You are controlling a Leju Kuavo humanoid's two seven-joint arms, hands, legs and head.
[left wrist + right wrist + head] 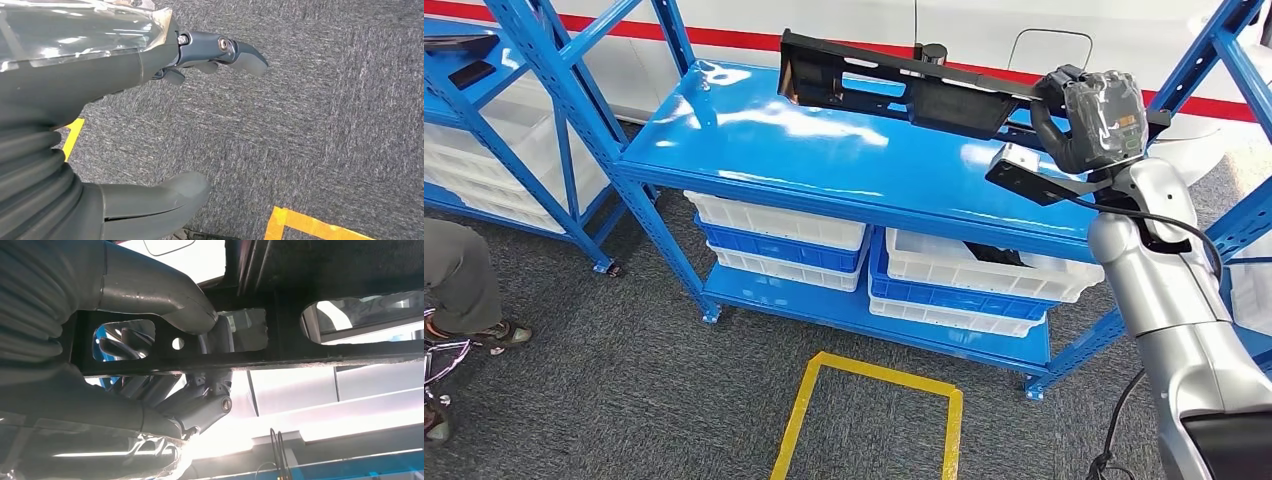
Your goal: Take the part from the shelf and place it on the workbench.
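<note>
Carpet lies below the left hand [165, 65], which hangs low beside the body; its fingers [245, 52] are parted and nothing sits in them, so it is released and idle. Yellow tape [874, 385] marks a box on the floor ahead of it.

Right hand [1094, 120] is raised at shelf height and clenched on the part [894, 85]. The right wrist view confirms it: the thumb [170, 300] lies over one side of a black bar, the darker fingers [200, 400] curl round the other, and the bar runs between them.

The part is a long, flat black frame with cut-outs. The hand holds it at one end; the rest runs away from the hand towards the robot's left, roughly level, above the blue shelf [754, 150]. Whether its far end touches the shelf top or hangs just clear cannot be told. White and blue bins [774, 225] sit on the tier beneath. A person's leg [459, 275] stands well off to the left.

Judgement: the grasp is made and the carry is in hand. The long axis, lying crosswise from the hand, governs the next move; the free end will sweep wide in any turn, and the blue upright [1214, 50] just beside the hand is the nearest obstruction. Workbench not identified.
</note>
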